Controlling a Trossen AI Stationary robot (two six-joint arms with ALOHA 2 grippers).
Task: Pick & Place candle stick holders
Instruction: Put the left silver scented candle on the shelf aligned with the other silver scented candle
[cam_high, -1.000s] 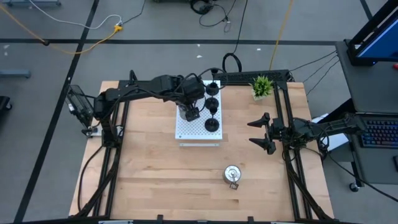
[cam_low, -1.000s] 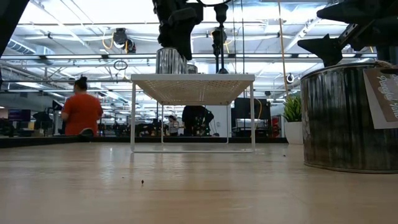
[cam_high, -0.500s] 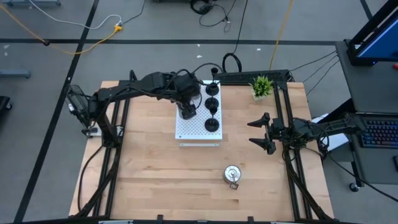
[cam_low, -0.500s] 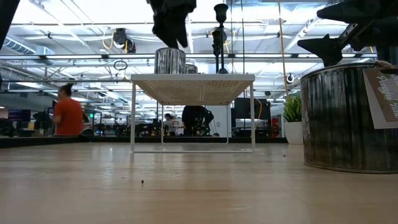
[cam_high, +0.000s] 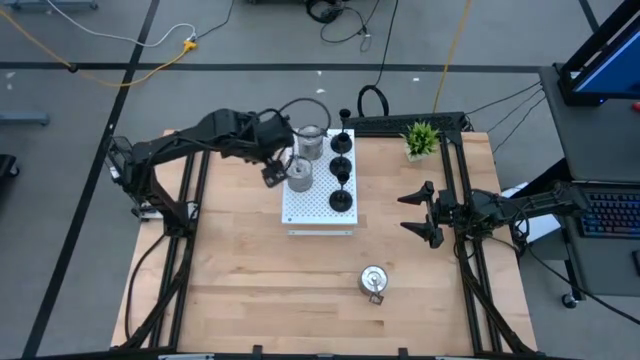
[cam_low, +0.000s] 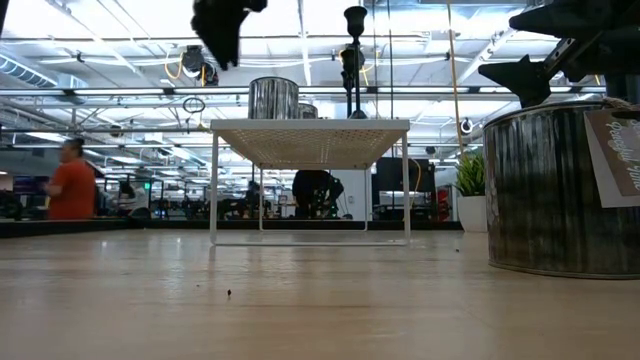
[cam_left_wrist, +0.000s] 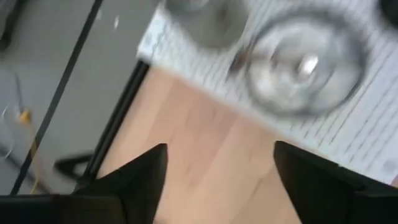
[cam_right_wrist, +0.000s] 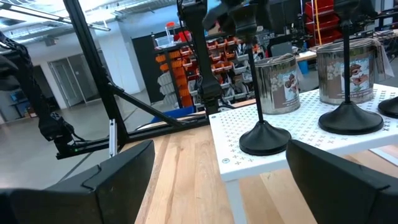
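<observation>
Two squat shiny silver metal candle stick holders (cam_high: 304, 157) stand upright on the white perforated rectangular board (cam_high: 318, 205), close together at its far left part, one (cam_high: 309, 142) behind the other (cam_high: 299, 176). Their sides are smooth and cylindrical, with round open tops. Beside them on the board's right part stand three matte black candle stick holders (cam_high: 341, 170), each a round flat base with a thin stem pointing straight up, lined from the board's near side toward its far side. A third silver holder (cam_high: 373, 281), with a paper tag at its side, sits upright on the pale wooden bench (cam_high: 250, 280), well apart from the board, toward the near right.

The left claw (cam_high: 272, 168) hangs just left of the board, beside the nearer silver holder, its fingers spread and pinching nothing. The right claw (cam_high: 418, 214) waits over the bench's right side, fingers spread wide and empty. A small green spiky plant (cam_high: 421, 138) stands at the far right corner.
</observation>
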